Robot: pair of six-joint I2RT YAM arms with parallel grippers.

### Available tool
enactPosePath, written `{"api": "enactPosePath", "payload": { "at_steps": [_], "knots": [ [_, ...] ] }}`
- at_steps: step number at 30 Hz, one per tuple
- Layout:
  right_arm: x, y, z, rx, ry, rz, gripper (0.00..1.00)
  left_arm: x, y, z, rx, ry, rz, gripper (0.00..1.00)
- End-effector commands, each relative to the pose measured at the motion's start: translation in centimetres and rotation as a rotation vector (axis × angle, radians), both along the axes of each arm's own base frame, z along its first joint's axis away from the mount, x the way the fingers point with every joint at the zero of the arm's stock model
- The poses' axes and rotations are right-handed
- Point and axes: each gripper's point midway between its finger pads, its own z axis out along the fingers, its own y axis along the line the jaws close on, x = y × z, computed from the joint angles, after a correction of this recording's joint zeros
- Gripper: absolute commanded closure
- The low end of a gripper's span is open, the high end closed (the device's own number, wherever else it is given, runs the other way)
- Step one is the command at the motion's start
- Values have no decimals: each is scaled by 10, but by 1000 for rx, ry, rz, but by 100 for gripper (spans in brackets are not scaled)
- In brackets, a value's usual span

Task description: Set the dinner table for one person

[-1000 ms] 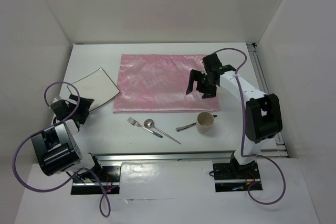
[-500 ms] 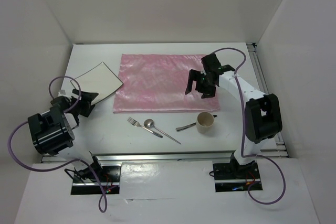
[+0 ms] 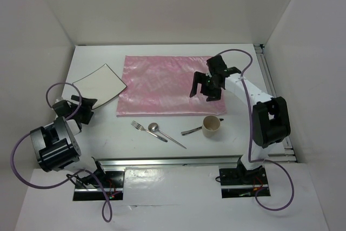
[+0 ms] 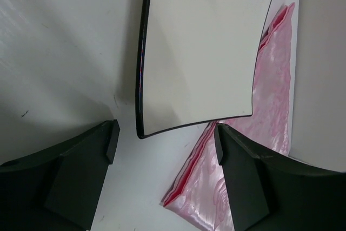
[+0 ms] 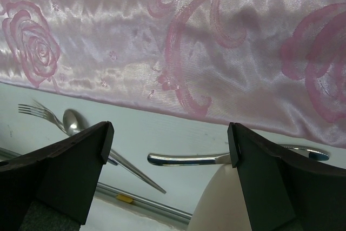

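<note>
The white dinner table [image 3: 102,133] carries a shiny pink cloth [image 3: 170,85] at its middle back. A white square plate [image 3: 100,84] lies left of it, one corner over the cloth's edge. My left gripper [image 3: 86,105] is open and empty, just short of the plate's near corner [image 4: 141,132]; the plate [image 4: 200,52] and cloth [image 4: 254,150] lie ahead of it. My right gripper [image 3: 203,87] is open and empty, above the cloth's right front part [image 5: 216,36].
A fork [image 3: 141,128], a spoon [image 3: 154,128] and a third utensil [image 3: 192,131] lie in front of the cloth, with a beige cup [image 3: 212,126] at the right. The right wrist view shows the fork [image 5: 38,112], spoon [image 5: 73,120], utensil handle [image 5: 184,159] and cup [image 5: 227,204].
The plate has slid back and right until its corner reaches the cloth. My left gripper has stayed open and shifted a little. The right arm has barely moved.
</note>
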Motion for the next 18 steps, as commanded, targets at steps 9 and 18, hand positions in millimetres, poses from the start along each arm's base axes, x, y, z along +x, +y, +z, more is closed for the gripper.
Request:
{"api": "enactPosePath", "payload": {
  "at_steps": [9,18],
  "knots": [
    [14,8,10,-58,-84,22,0,13,-2,-26,-66,42,-56,15],
    [13,6,5,-74,-70,17,0,16,-1,-33,-82,47,-57,26]
  ]
}}
